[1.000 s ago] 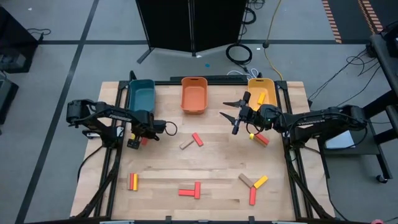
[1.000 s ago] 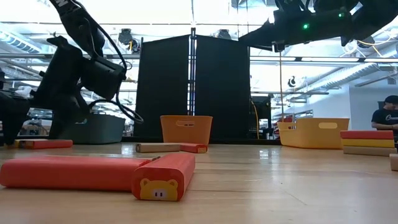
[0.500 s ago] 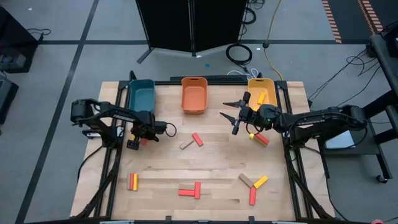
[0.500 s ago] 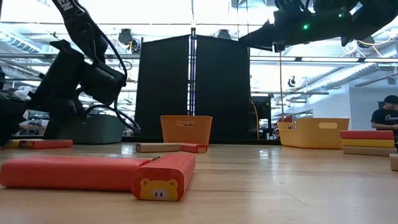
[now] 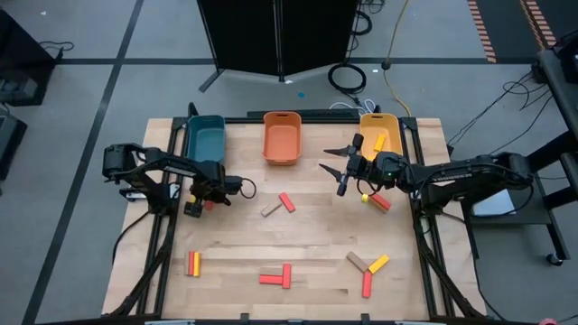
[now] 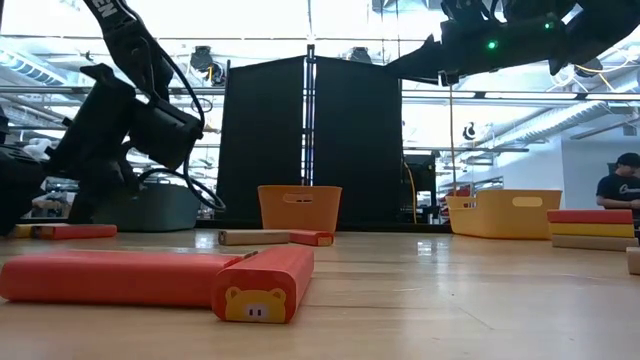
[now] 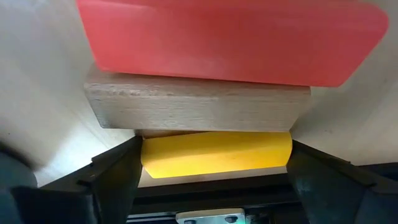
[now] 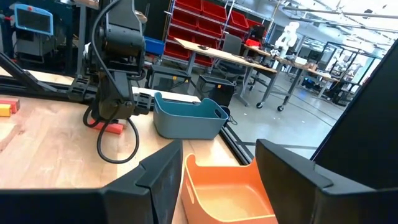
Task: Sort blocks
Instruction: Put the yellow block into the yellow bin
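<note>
The surface (image 5: 298,244) carries teal (image 5: 205,138), orange (image 5: 281,138) and yellow (image 5: 379,132) bins along its 12 o'clock edge. My left end effector (image 5: 202,200), low near 9 o'clock, straddles a row of blocks (image 7: 217,102), fingers flanking the yellow end block (image 7: 216,153); contact is hard to confirm, and the high view hides the row. My right end effector (image 5: 332,159) hovers spread and empty at 1 o'clock. Loose blocks (image 5: 278,276) lie toward 6 o'clock.
</note>
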